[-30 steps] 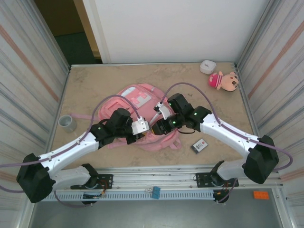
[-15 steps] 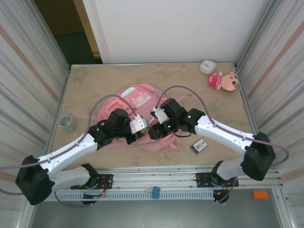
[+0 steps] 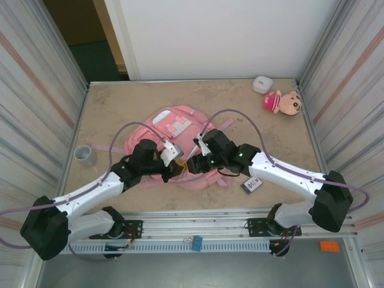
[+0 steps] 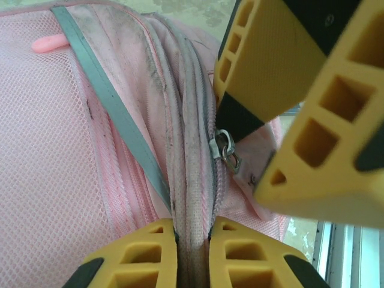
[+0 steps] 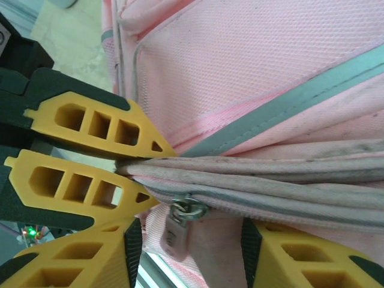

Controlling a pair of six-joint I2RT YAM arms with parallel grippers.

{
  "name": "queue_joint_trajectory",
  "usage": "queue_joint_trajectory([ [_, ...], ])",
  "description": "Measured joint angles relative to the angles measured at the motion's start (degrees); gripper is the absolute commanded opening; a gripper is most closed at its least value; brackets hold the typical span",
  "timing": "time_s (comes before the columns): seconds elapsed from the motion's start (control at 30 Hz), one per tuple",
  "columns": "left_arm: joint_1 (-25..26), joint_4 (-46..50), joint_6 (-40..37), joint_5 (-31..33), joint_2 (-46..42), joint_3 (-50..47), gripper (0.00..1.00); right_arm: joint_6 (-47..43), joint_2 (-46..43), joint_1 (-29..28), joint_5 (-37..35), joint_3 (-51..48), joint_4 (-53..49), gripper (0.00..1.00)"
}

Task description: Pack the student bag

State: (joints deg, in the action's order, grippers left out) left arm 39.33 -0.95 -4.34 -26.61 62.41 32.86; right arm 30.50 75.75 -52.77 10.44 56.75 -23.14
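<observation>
Student bag: The pink student bag (image 3: 174, 127) lies flat at the middle of the table (image 3: 120, 108), with both my arms bent in over its 6 o'clock end.
Left gripper: My left gripper (image 4: 193, 227) is clamped tight on a raised fold of the bag's zipper band (image 4: 189, 120). Its yellow fingers (image 4: 135, 259) press the grubby fabric from either side.
Right gripper: My right gripper (image 5: 189, 227) stands with its jaws apart, straddling the same band from the opposite side and pinching nothing.
Zipper pull: A small metal zipper pull (image 5: 182, 215) hangs in the gap between my right fingers. From my left wrist it sits at 1 o'clock of the pinched fold, just beside one right fingertip.
Meeting point: From above, the two grippers face each other tip to tip, almost touching, over the bag's near edge.
Grey trim: A grey strip (image 4: 102, 96) runs diagonally across the pink mesh beside the band.
Plush doll: A pink-hatted plush doll (image 3: 283, 102) lies at 2 o'clock of the bag, well apart, near the table's far right corner.
White item: A small rounded white item (image 3: 262, 84) sits at 11 o'clock of the doll, by the far wall.
Card: A small dark-and-white card (image 3: 252, 184) lies at 4 o'clock of the bag, just beside my right forearm.
Grey cup: A grey cup (image 3: 85, 155) stands at 9 o'clock of the bag, near the left edge.
</observation>
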Motion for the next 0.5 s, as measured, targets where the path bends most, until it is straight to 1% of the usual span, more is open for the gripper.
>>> queue_joint_trajectory([
  [0.13, 0.0, -0.4, 1.4, -0.8, 1.3, 0.0, 0.00, 0.6, 0.8, -1.7, -1.8, 0.0, -0.1, 0.50],
  [0.23, 0.0, -0.6, 2.0, -1.4, 2.0, 0.0, 0.00, 1.2, 1.5, -2.6, -5.1, 0.9, -2.2, 0.38],
  [0.3, 0.0, -0.7, 2.1, -1.5, 2.1, 0.0, 0.00, 2.1, 2.0, -3.2, -8.4, 2.1, -4.4, 0.32],
  [0.43, 0.0, -1.0, 2.1, -1.5, 2.1, 0.0, 0.00, 2.6, 2.2, -3.9, -13.7, 3.9, -8.7, 0.31],
  [0.5, 0.0, -1.0, 2.1, -1.5, 2.2, 0.1, 0.00, 2.6, 2.2, -3.9, -14.7, 4.2, -9.5, 0.31],
])
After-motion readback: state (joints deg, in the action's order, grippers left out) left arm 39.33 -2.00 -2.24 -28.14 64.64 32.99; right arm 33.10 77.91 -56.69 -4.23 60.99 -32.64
